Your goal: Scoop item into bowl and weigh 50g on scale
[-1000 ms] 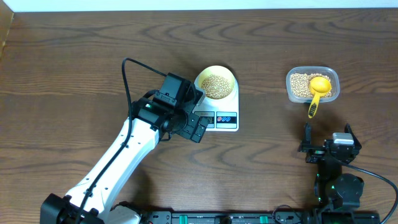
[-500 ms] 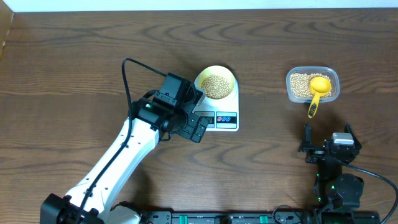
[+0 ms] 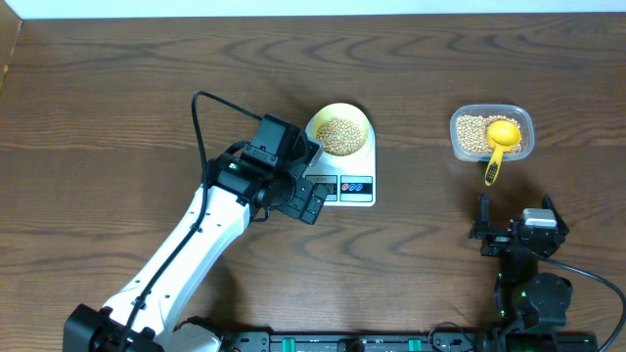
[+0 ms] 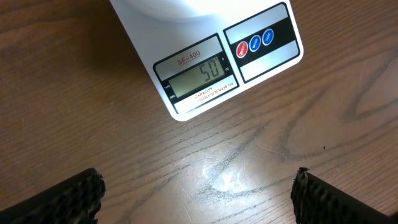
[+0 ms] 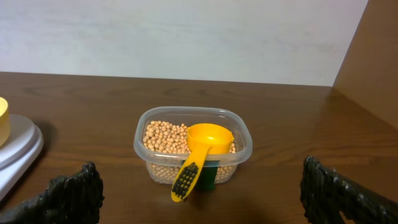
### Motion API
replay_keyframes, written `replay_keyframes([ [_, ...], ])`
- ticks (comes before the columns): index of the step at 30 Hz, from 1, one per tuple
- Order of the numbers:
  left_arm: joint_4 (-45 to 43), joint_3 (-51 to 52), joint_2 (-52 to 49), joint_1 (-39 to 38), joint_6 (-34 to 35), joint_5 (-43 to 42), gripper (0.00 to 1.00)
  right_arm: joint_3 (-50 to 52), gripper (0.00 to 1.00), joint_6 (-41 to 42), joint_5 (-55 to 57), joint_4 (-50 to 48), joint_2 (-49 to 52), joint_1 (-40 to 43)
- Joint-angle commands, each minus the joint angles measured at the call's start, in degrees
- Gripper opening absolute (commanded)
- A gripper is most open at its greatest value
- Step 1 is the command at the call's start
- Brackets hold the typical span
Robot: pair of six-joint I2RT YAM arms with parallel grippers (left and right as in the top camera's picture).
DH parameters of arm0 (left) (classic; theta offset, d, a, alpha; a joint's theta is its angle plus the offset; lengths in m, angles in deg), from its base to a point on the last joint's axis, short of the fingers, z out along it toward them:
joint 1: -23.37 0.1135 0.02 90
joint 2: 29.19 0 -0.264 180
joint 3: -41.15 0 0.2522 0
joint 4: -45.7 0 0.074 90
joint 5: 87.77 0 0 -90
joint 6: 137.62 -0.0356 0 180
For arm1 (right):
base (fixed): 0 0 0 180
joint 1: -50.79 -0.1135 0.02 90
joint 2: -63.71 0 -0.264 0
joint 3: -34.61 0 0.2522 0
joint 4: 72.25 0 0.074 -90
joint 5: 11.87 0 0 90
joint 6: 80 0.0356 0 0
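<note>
The pale-yellow bowl [image 3: 338, 132] holds tan beans [image 3: 339, 135] and stands on the white scale [image 3: 364, 186]. In the left wrist view the scale [image 4: 205, 68] shows 50 on its display. My left gripper [image 3: 311, 200] is open and empty, hovering just in front of the scale's display; its fingertips [image 4: 199, 196] frame bare wood. My right gripper [image 3: 514, 235] is open and empty, near the front right edge. It looks at the clear tub [image 5: 193, 149] of beans [image 5: 163, 135].
A bright yellow scoop [image 3: 499, 142] rests in the clear tub [image 3: 491, 132] at the right, its handle sticking out over the front rim; it also shows in the right wrist view [image 5: 198, 152]. The table is dark wood.
</note>
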Motion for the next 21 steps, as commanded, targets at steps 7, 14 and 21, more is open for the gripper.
replay_keyframes([
  [7, -0.04, 0.48, -0.39, -0.02, -0.74, 0.55, 0.98, 0.07, 0.99, -0.57, -0.15, 0.31, -0.35, 0.04],
  [14, -0.04, 0.48, -0.39, -0.02, -0.74, 0.55, 0.98, 0.07, 0.99, -0.57, -0.15, 0.31, -0.35, 0.04],
  [21, 2.34, 0.48, -0.39, -0.04, -0.33, 0.5, 0.98, 0.07, 0.99, -0.57, -0.15, 0.31, -0.35, 0.04],
])
